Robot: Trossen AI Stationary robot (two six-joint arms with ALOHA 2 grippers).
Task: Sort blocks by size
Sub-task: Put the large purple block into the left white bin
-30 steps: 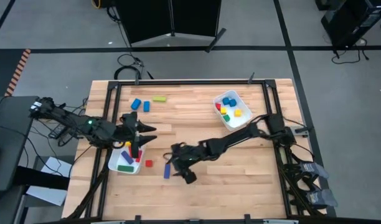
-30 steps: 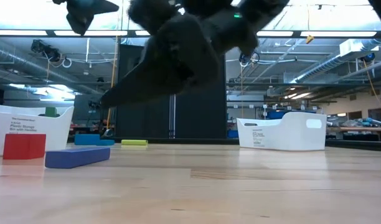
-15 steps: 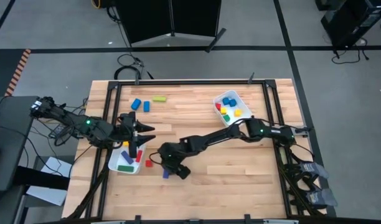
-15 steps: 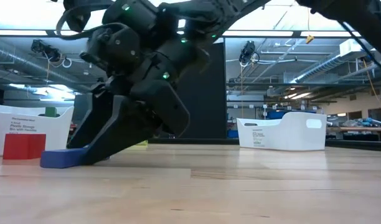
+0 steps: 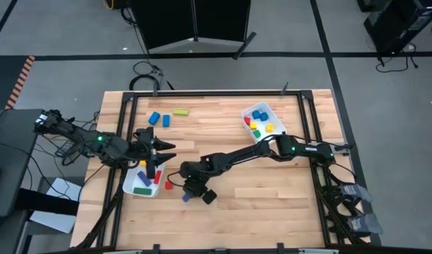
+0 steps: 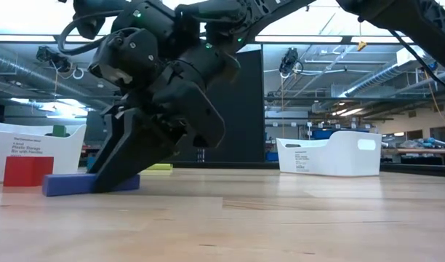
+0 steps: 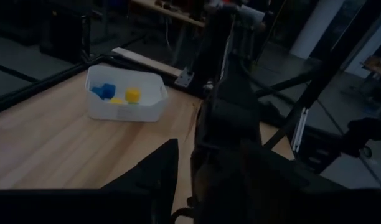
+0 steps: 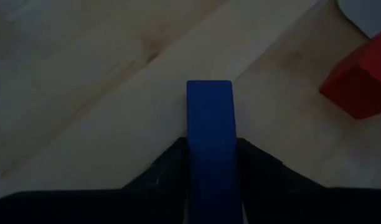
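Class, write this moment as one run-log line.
right gripper: shut on blue bar, on table | left gripper: over left tray | red block: loose beside

Grey floor with dark tape lines around the wooden table. Black cabinet behind it, cables trailing on the floor. Open ceiling with pipes, long strip lights, benches far back.

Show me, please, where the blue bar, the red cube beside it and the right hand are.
blue bar (image 8: 209, 124): right wrist view, its top face ahead of the fingers.
red cube (image 6: 27, 171): low view, its front face.
right hand (image 8: 209, 163): right wrist view, midway between the fingertips, closed on the bar.
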